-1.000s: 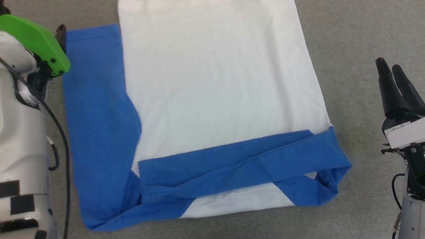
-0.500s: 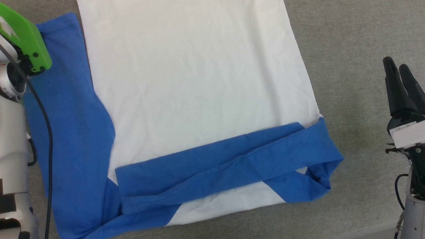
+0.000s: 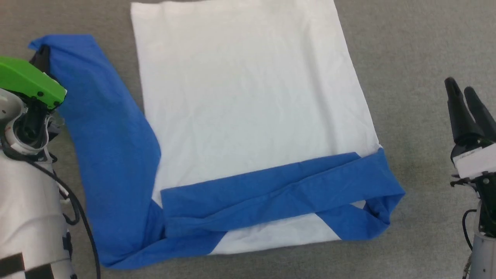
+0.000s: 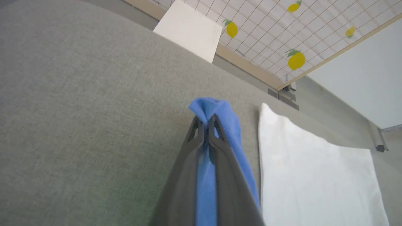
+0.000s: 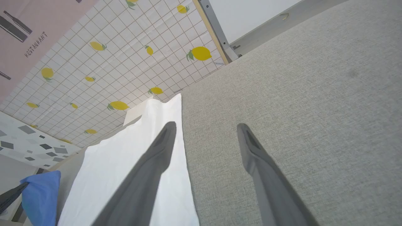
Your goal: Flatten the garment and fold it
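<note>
Left wrist view: the end of a blue sleeve [image 4: 232, 125] of the shirt [image 4: 314, 175] is being clamped between the tightly closed fingers of the left gripper [image 4: 206, 121]. Head view: the shirt is being borne flat by the grey surface [image 3: 418, 58], with the other sleeve [image 3: 279, 190] folded across its near edge. The right gripper [image 5: 205, 127] is being held wide and empty, to the right of the shirt.

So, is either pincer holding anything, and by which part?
The left pincer is shut on the shirt, pinching the cuff end of its blue sleeve. The right pincer is open, holding nothing.
</note>
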Controlling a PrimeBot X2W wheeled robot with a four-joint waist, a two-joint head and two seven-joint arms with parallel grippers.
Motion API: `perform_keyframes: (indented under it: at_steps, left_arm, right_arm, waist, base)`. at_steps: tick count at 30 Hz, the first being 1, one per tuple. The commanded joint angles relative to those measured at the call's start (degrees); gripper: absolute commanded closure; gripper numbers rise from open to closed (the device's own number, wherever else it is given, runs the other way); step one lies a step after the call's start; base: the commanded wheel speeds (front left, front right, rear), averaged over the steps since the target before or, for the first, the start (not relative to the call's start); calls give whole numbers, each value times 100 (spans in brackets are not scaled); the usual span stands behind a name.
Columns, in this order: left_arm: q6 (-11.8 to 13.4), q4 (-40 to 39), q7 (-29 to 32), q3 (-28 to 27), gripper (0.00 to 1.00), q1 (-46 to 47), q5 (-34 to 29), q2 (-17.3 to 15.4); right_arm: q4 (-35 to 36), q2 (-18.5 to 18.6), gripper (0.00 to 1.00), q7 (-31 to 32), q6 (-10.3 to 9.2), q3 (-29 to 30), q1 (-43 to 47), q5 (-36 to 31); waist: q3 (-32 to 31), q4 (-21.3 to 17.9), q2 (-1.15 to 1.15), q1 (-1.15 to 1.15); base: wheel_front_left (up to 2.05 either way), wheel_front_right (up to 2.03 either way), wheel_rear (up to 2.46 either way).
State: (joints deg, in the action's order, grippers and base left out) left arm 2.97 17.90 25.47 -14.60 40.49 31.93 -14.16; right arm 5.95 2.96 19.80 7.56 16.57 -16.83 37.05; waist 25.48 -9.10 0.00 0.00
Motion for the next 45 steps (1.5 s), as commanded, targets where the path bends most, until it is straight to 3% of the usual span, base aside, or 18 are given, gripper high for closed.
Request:
perform_keyframes:
  at_steps: [1,8,16,20,28,31,42,43,44,45]
  left_arm:
    - [-100,-273,-120,-26,100,-139,114,85]
    - [-466,-1670,-109,531,100,-647,196,554]
    - [-734,-2211,156,2199,100,-925,309,1066]
    - [-740,-1889,127,3119,100,-961,408,1117]
    - [-523,-744,-350,5025,100,-850,706,1126]
    - [-481,-371,-432,5521,100,-845,797,1127]
    - [-553,465,79,6429,100,-959,1135,1127]
    - [-557,458,79,6424,64,-953,1197,1127]
    - [-552,441,77,6409,0,-939,1262,1127]
    - [-550,415,122,6402,0,-913,1347,1127]
  right_arm:
    - [-41,-8,0,27,-8,13,110,-35]
    - [-146,-8,0,140,-8,62,290,-52]
    - [-272,-8,0,202,-8,80,443,17]
    - [-288,-8,0,200,-8,99,489,54]
    - [-395,-8,0,108,-8,56,495,183]
    - [-465,-8,0,45,-8,18,511,243]
    - [-685,-8,0,-185,-8,-7,525,285]
    - [-700,-8,0,-191,-8,-14,519,286]
    - [-714,-8,0,-192,-8,-25,512,284]
    - [-733,-8,0,-198,-8,-33,508,278]
  waist:
    - [-533,380,0,0]
    - [-1062,613,0,0]
    - [-1384,565,0,0]
    - [-1364,404,0,0]
    - [-1130,-78,0,0]
    - [-1046,-232,0,0]
    - [-971,-308,0,0]
    - [-988,-284,0,0]
    - [-1005,-264,0,0]
    - [-1039,-231,0,0]
  base:
    - [0,0,0]
    - [0,0,0]
    - [0,0,0]
    - [0,0,0]
    - [0,0,0]
    - [0,0,0]
    - [0,0,0]
    - [0,0,0]
    - [0,0,0]
    - [0,0,0]
